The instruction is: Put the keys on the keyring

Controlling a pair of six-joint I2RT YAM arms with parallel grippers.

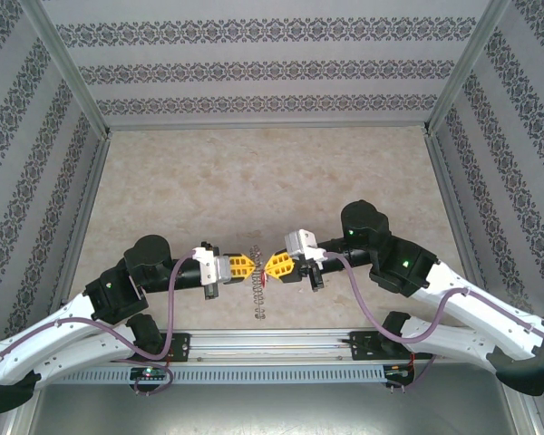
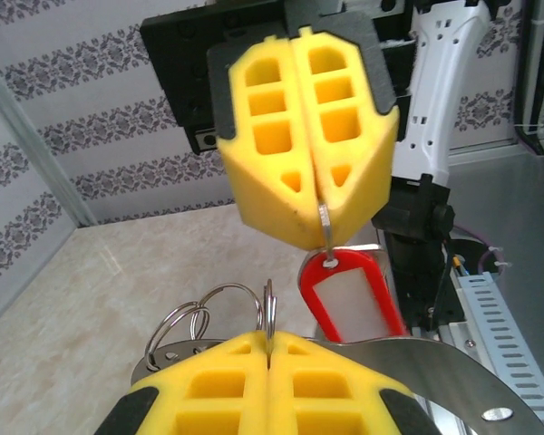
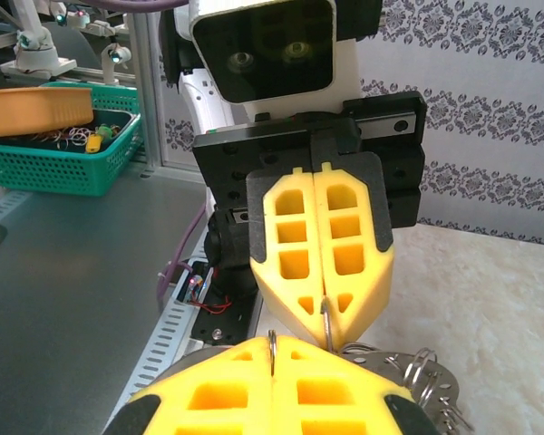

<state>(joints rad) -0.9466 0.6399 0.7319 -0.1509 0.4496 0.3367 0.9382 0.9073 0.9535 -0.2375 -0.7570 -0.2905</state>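
Note:
My two grippers meet tip to tip over the table. The left gripper [image 1: 246, 264] [image 2: 270, 340] [image 3: 325, 317] is shut on a thin split ring standing up between its yellow fingers. That ring belongs to the keyring [image 2: 435, 358] [image 3: 408, 376], a flat grey metal loop fringed with silvery rings, which hangs below the grippers [image 1: 261, 294]. The right gripper [image 1: 276, 265] [image 2: 322, 240] [image 3: 272, 349] is shut on a small silver ring. From it the key [image 2: 306, 288] dangles, a red plastic tag, close beside the left gripper's ring.
Marbled table top [image 1: 272, 181] lies between patterned walls. A slotted metal rail [image 1: 272, 372] runs along the near edge by the arm bases. A green basket [image 3: 63, 154] with an orange bowl on it stands off the table, beyond the left arm's base.

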